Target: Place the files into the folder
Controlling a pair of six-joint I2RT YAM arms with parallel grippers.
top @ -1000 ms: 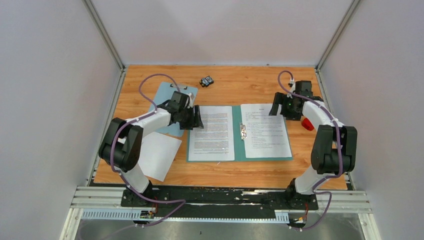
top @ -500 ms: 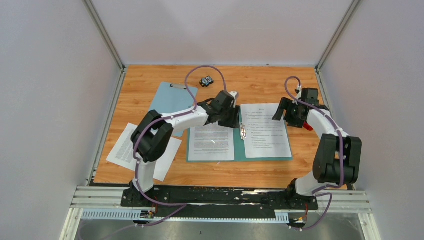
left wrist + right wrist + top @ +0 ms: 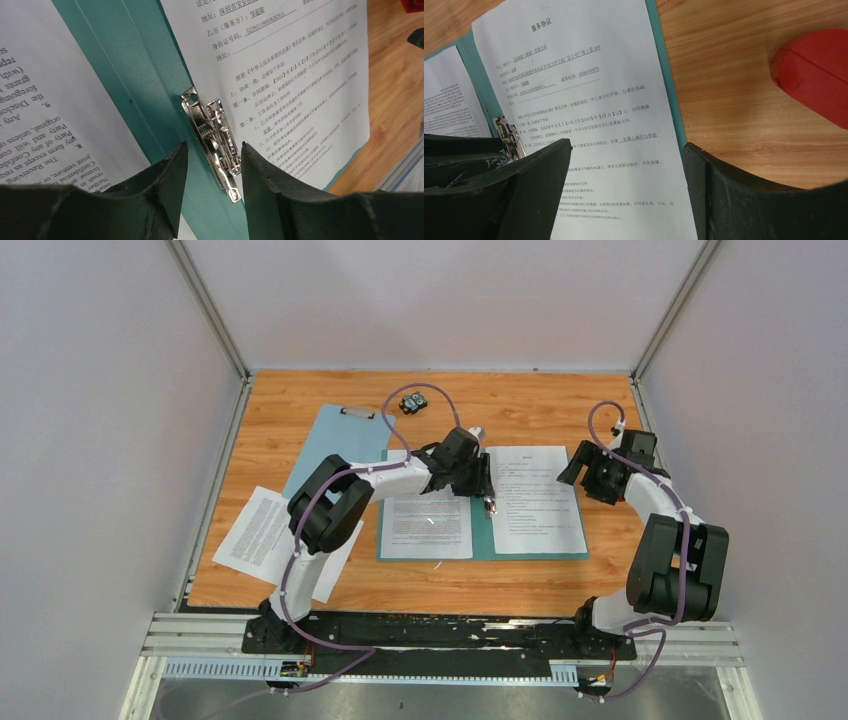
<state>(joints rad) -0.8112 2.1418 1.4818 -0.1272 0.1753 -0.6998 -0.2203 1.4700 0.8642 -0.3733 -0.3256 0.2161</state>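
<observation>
The teal folder (image 3: 480,535) lies open on the table, with one of the files on its left cover (image 3: 425,525) and another on its right cover (image 3: 535,502). A metal clip (image 3: 212,135) sits by the spine at the right sheet's inner edge. My left gripper (image 3: 214,145) hovers over that clip, open, one finger on each side and nothing gripped; from above it shows at the spine (image 3: 487,490). The right gripper (image 3: 627,144) is open above the right sheet's outer edge (image 3: 583,468), holding nothing. More printed sheets (image 3: 262,530) lie on the wood to the folder's left.
A pale blue clipboard (image 3: 335,445) lies at the back left, partly under my left arm. A small black object (image 3: 413,402) sits near the back. A red object (image 3: 814,75) rests on the wood just right of the folder. Walls close in both sides.
My left arm swung right, from the left sheet's outer edge to the folder's spine, and its jaws narrowed. The right gripper drifted slightly right. The loose sheets at the left are now less covered.
</observation>
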